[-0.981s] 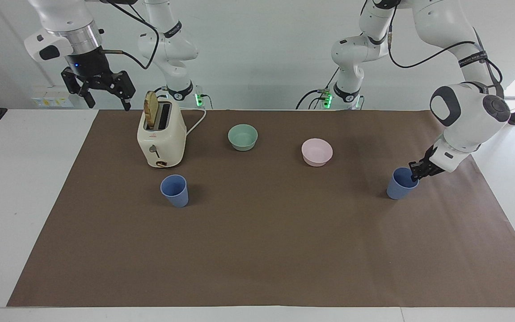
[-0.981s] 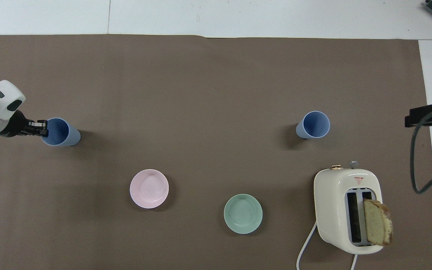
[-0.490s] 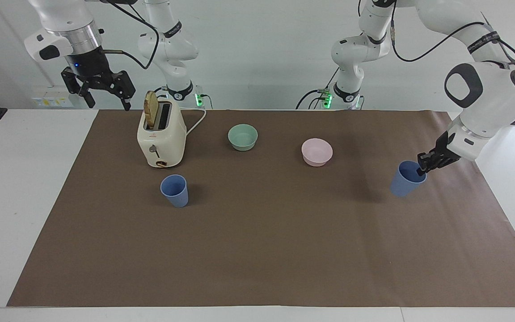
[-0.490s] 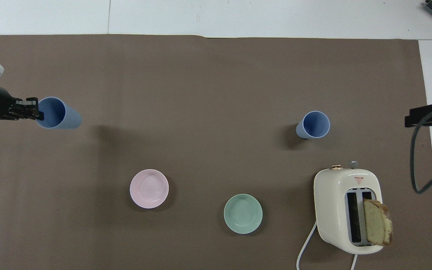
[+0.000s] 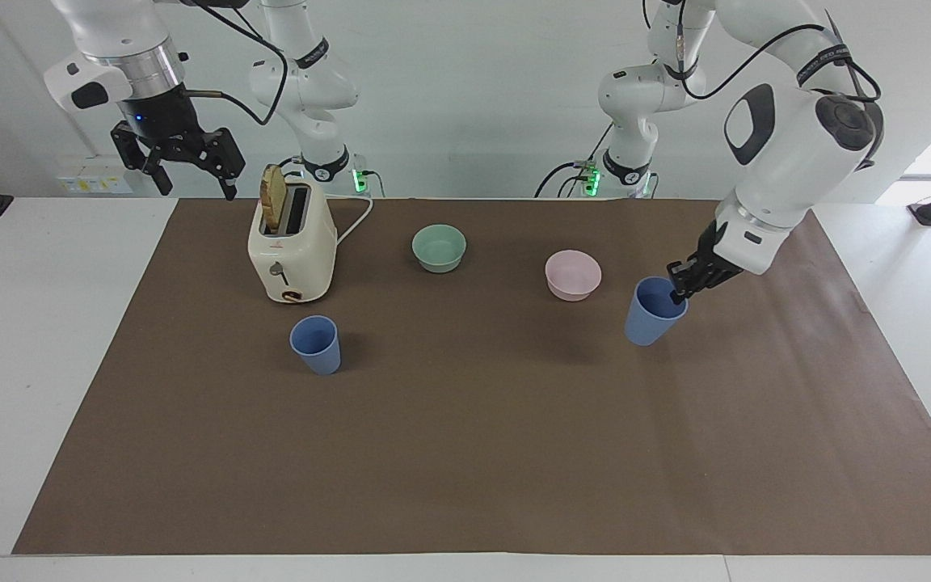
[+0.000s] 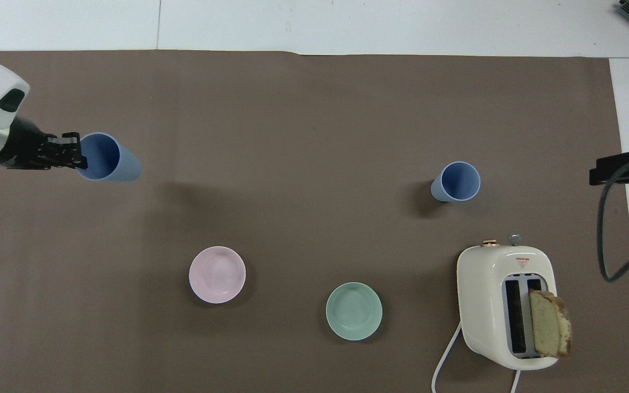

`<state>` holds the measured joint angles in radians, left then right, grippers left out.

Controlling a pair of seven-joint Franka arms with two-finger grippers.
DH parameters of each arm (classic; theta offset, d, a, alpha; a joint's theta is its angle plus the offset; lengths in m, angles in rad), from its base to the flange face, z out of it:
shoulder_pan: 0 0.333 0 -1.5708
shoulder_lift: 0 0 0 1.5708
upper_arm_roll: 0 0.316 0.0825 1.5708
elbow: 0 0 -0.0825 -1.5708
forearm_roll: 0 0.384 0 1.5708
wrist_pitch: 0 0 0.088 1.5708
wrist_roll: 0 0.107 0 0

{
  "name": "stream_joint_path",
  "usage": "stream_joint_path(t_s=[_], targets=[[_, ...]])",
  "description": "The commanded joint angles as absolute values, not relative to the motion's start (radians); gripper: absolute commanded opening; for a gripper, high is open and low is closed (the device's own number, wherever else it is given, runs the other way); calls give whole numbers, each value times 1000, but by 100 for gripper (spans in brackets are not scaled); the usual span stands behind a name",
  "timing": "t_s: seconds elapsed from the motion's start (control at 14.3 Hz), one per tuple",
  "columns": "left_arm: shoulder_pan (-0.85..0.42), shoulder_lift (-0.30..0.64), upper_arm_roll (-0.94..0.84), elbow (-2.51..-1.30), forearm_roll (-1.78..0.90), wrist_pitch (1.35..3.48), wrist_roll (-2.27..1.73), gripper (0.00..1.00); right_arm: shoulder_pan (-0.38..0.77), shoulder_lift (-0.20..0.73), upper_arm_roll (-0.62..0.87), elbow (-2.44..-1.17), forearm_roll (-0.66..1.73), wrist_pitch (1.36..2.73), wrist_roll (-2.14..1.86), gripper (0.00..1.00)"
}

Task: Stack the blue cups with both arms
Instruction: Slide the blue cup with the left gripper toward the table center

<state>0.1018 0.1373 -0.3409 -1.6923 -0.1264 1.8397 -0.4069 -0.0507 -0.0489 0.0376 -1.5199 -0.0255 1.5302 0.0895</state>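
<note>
My left gripper (image 5: 678, 295) is shut on the rim of one blue cup (image 5: 650, 317) and holds it tilted, a little above the brown mat beside the pink bowl (image 5: 573, 274). In the overhead view this gripper (image 6: 79, 158) and the held cup (image 6: 110, 159) show at the left arm's end. The other blue cup (image 5: 317, 343) stands upright on the mat in front of the toaster (image 5: 292, 246); it also shows in the overhead view (image 6: 456, 183). My right gripper (image 5: 197, 187) waits open and empty, high up beside the toaster.
A cream toaster (image 6: 505, 303) with a slice of bread (image 6: 549, 330) in one slot stands near the right arm's end. A mint-green bowl (image 5: 439, 247) and the pink bowl (image 6: 217, 274) sit nearer to the robots than the cups. The brown mat (image 5: 465, 453) covers the table.
My left gripper has lifted its blue cup off the mat and carried it toward the table's middle, now beside the pink bowl. The right arm and the other cup have not moved.
</note>
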Motion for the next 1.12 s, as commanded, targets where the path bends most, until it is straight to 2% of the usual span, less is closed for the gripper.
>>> stream_joint_path(t_s=[0.0, 0.14, 0.35, 0.63, 0.77, 1.05], targets=[[2, 146, -330, -1692, -123, 1871, -532, 0, -58, -72, 41, -1545, -21, 1526, 75, 100], [-60, 161, -330, -1695, -123, 1922, -610, 0, -58, -72, 41, -1545, -21, 1526, 77, 100], [-144, 236, -328, -1698, -68, 2014, -693, 0, -58, -72, 41, -1545, -21, 1526, 75, 100], [-211, 288, -330, -1722, -34, 2081, -758, 0, -58, -72, 40, -1545, -21, 1525, 77, 100], [-230, 291, -330, -1778, -31, 2152, -776, 0, -58, -72, 40, -1545, -21, 1525, 77, 100], [-247, 290, -330, -1808, -31, 2164, -778, 0, -60, -72, 40, -1545, -21, 1525, 77, 100]])
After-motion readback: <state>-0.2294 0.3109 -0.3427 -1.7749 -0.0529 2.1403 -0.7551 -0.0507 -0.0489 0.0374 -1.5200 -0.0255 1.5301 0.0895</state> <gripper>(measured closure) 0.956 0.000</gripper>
